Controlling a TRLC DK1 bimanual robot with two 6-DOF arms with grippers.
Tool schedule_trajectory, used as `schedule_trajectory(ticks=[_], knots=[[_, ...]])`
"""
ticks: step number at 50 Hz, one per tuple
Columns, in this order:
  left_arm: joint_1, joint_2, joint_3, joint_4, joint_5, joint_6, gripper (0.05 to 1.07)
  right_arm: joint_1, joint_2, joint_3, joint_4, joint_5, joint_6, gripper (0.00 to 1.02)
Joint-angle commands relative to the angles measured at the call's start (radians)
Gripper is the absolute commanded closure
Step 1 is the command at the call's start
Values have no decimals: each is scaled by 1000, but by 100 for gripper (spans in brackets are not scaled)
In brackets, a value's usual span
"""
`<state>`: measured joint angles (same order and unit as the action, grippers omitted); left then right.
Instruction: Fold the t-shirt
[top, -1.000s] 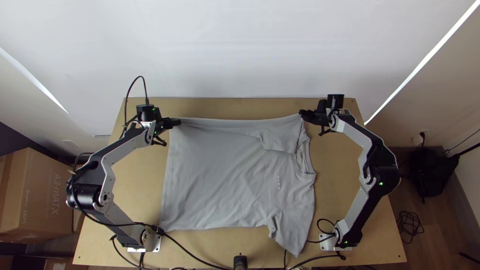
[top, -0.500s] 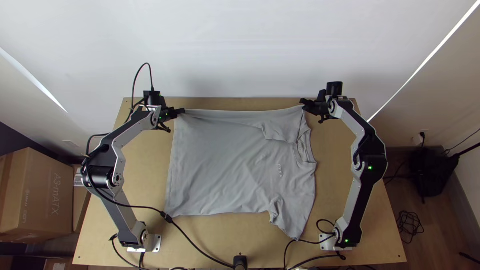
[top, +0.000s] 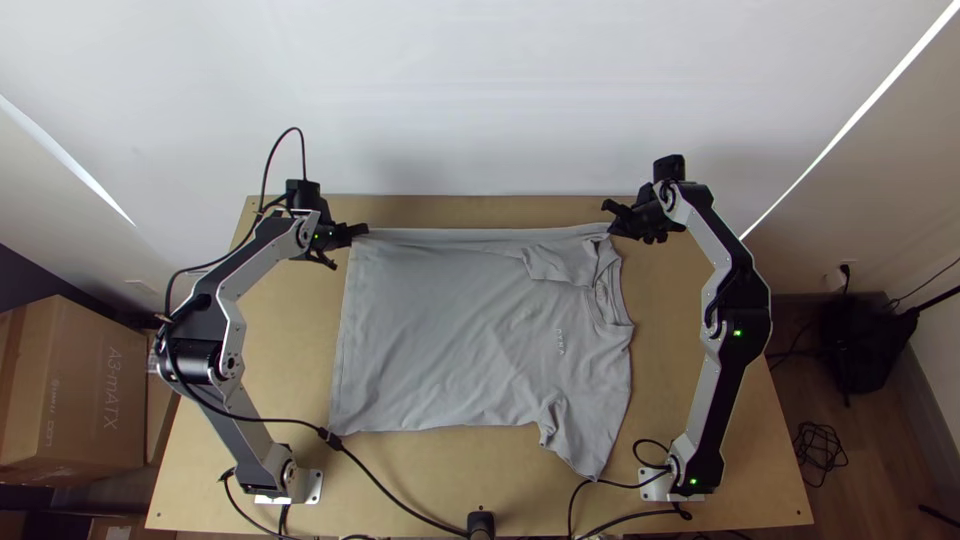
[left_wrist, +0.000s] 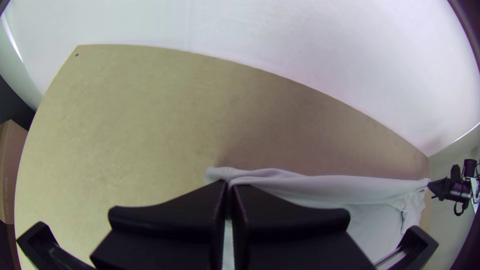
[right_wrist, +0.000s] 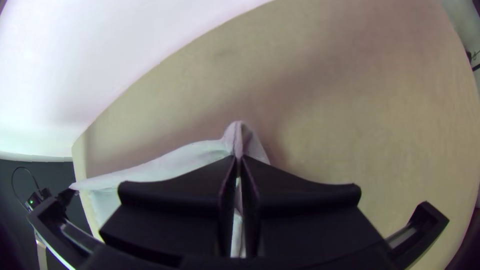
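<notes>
The grey t-shirt lies spread on the table in the top view, its hem at the left, its collar and one sleeve at the right, and its far edge pulled straight between the grippers. My left gripper is at the far hem corner; in the left wrist view, the left gripper is shut on the shirt. At the far shoulder end is my right gripper. The right wrist view has the right gripper shut on a pinched fold of the shirt.
The light wooden table shows around the shirt, with a white wall behind its far edge. Black cables run along the near edge. A cardboard box stands beyond the table at the left.
Since the first frame the shirt, held by both grippers, has shifted towards the table's far edge. Since the middle frame its far edge has come slightly nearer and lower, with both grippers.
</notes>
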<state>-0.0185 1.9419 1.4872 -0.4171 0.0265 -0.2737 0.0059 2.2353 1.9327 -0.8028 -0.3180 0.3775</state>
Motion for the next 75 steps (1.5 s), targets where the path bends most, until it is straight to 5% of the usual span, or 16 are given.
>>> schedule_trajectory(ticks=[1,38,75], knots=[[2,-64,-67,14,4,-18,105,0,-42,-32,-29,13,-5,100],[2,-215,-375,153,4,-35,105,57,-341,-535,155,13,-6,100],[52,-241,-518,267,4,-28,105,6,-396,-715,266,79,-11,100]])
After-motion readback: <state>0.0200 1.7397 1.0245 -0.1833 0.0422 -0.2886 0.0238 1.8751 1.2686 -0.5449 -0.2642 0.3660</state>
